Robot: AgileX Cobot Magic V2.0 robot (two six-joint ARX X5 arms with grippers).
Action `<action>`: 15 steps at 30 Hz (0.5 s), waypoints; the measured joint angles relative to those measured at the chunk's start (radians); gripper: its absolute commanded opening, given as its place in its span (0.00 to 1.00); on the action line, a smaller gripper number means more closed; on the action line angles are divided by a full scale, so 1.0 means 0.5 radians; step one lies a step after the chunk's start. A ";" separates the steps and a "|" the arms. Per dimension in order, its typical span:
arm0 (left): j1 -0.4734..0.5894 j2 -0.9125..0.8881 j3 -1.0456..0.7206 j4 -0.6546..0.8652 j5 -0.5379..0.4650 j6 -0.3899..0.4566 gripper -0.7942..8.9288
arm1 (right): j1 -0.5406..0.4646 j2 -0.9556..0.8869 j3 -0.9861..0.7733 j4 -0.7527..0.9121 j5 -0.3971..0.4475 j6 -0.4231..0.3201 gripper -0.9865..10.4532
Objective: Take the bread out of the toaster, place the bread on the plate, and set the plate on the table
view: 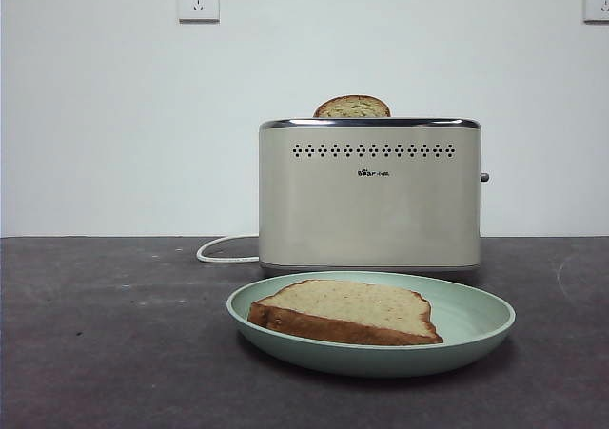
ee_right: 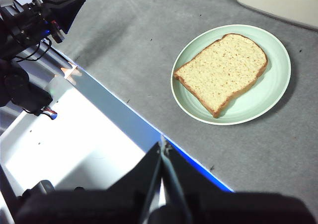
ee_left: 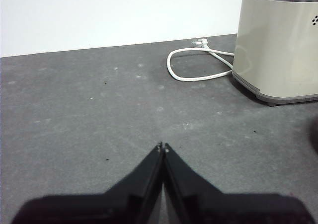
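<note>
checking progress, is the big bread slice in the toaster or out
Out: the bread lies flat on the plate in front of the toaster.

My front view is evenly and softly lit, with a bright wall [view: 114, 115] free of glare. The plate [view: 476, 329] casts a soft, dark shadow on the table [view: 95, 353] beneath its near rim. The toaster [view: 371, 201] carries a mild sheen on its chrome rim, and focus is sharp. In my left wrist view the toaster's side reflects a pale band; the near jaws look soft. My right wrist view is brightest: the white surface [ee_right: 84, 134] off the table edge is nearly blown out, while the bread [ee_right: 223, 70] stays crisp.
</note>
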 measured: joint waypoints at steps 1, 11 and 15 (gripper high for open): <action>0.000 0.000 0.000 0.000 0.000 0.000 0.08 | 0.000 0.000 0.000 0.000 -0.001 -0.001 0.09; 0.000 0.000 0.000 -0.001 0.001 0.000 0.08 | -0.039 -0.017 0.000 0.097 0.114 -0.114 0.09; 0.000 0.000 0.000 -0.001 0.000 0.000 0.08 | -0.227 -0.066 0.000 0.346 0.181 -0.232 0.09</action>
